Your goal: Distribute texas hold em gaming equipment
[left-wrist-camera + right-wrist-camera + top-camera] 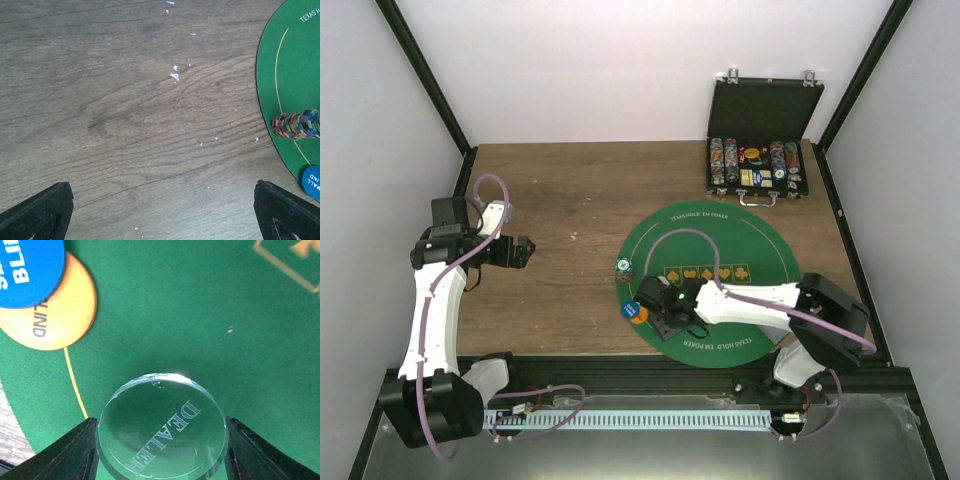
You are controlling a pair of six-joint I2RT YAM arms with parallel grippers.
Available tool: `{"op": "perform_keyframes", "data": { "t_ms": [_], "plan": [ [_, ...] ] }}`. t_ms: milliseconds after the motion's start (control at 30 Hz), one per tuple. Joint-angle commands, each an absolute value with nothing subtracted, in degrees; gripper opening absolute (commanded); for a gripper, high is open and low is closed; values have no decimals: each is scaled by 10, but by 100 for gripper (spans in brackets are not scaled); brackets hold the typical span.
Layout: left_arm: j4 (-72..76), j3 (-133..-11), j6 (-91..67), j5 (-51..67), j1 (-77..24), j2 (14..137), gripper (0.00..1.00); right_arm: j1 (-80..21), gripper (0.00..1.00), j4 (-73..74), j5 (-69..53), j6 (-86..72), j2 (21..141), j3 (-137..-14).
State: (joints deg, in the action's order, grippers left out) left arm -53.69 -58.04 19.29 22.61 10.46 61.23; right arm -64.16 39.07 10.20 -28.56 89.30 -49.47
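Observation:
My right gripper (160, 452) is shut on a clear round disc marked DEALER (162, 432), one finger on each side of it, low over the near left part of the green felt mat (200, 300). In the top view this gripper (665, 318) sits just right of a blue disc (631, 310) that overlaps an orange disc (640, 318); both also show in the right wrist view, blue (30, 270) and orange (60, 315). A stack of striped chips (624, 267) stands at the mat's left edge. My left gripper (527, 250) is open and empty over bare wood. A deck of cards shows at the mat's near right, partly hidden under my right arm.
A black hinged case (765, 140) with rows of chips stands open at the back right. The left wrist view shows the wooden table (140, 110), the mat's edge (295, 65), the chip stack (296, 123) and the blue disc (312, 181).

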Motion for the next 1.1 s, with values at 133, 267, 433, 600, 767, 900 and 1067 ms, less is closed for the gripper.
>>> {"op": "perform_keyframes", "data": {
  "t_ms": [133, 267, 433, 600, 767, 900, 1067],
  "plan": [
    [-546, -590, 193, 237, 103, 604, 100, -520, 42, 381, 155, -218, 814, -529],
    [-547, -591, 193, 242, 103, 605, 99, -403, 41, 313, 124, -142, 804, -542],
    [-554, -595, 194, 244, 103, 613, 100, -283, 41, 246, 65, -85, 856, -587],
    [-556, -595, 195, 245, 103, 619, 100, -213, 41, 227, 27, -57, 961, -651],
    [-557, -595, 193, 242, 103, 625, 100, -189, 42, 223, 17, -44, 1040, -694],
    [-557, -596, 192, 243, 103, 629, 99, -185, 50, 227, 4, -36, 1084, -716],
    [-559, -597, 193, 242, 103, 631, 100, -185, 94, 252, -4, -35, 1091, -733]
  ]
}}
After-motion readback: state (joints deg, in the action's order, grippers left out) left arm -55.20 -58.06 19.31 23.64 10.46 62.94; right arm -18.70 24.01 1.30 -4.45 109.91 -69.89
